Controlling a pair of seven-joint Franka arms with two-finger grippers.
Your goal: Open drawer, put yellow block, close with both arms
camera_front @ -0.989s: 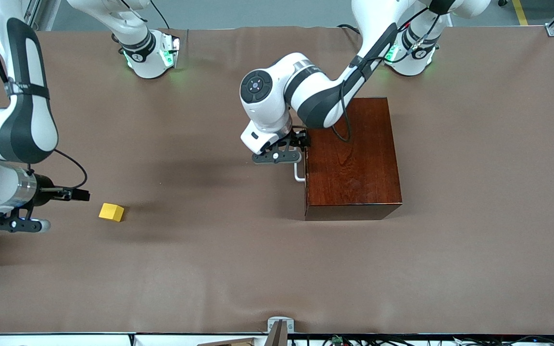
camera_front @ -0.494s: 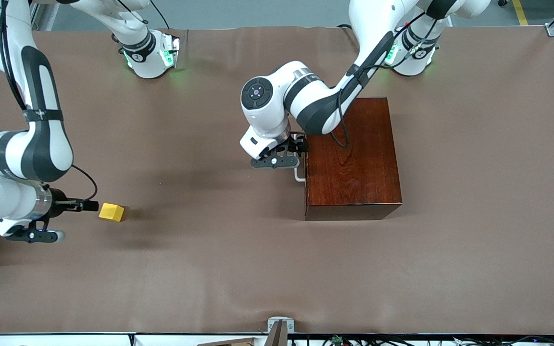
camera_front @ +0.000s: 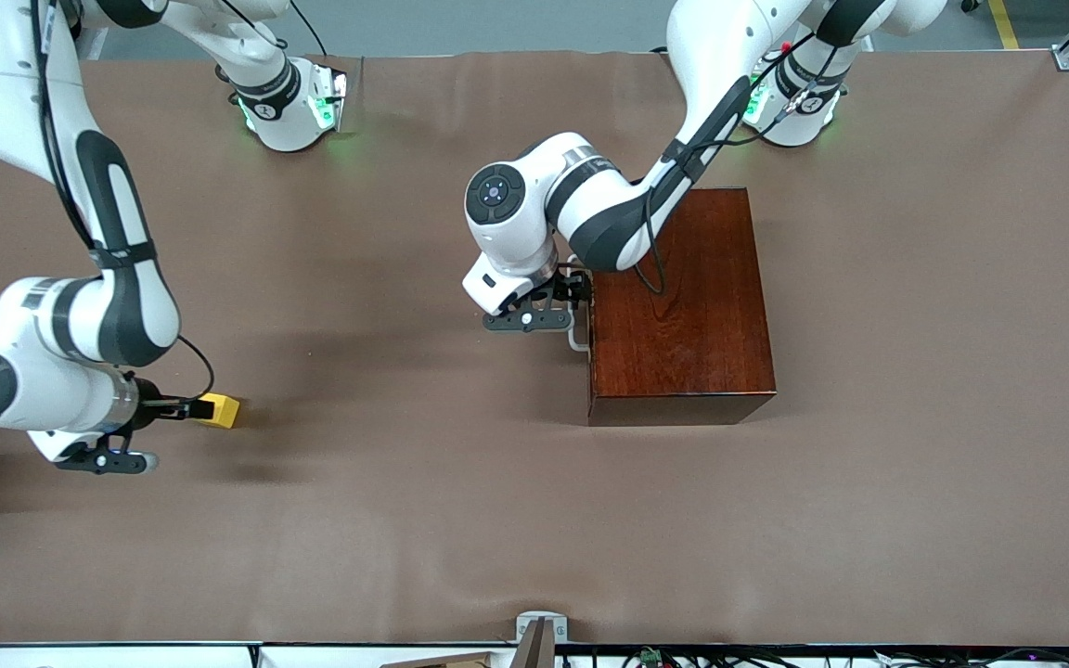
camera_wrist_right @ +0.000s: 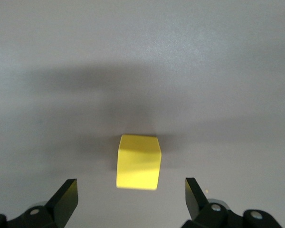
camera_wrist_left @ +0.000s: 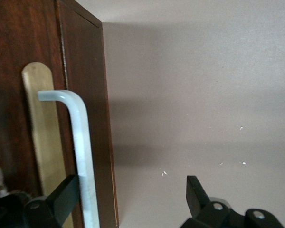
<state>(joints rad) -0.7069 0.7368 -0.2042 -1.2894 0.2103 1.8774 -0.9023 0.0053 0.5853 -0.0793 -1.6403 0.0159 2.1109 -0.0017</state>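
Observation:
The dark mahogany box [camera_front: 683, 306] stands on the table with its drawer pushed in. The drawer's white U-shaped handle [camera_front: 577, 338] faces the right arm's end of the table. My left gripper [camera_front: 573, 293] is open at the handle. In the left wrist view the handle [camera_wrist_left: 81, 152] lies between the open fingers of the left gripper [camera_wrist_left: 130, 195], close against one finger [camera_wrist_left: 62, 198], in front of the drawer front [camera_wrist_left: 85, 95]. The yellow block [camera_front: 222, 410] sits on the table. My right gripper [camera_front: 189, 407] is open and still well above it. In the right wrist view the block [camera_wrist_right: 138, 162] lies just ahead of the right gripper [camera_wrist_right: 130, 197], centred between its fingers.
The brown table cloth [camera_front: 423, 520] covers the whole table. The two arm bases [camera_front: 289, 102] stand along the edge farthest from the front camera. A small metal bracket [camera_front: 539, 631] sits at the nearest table edge.
My right arm has swung toward the yellow block, and its open fingers are still above and short of it. My left gripper has shifted slightly along the drawer front toward the handle.

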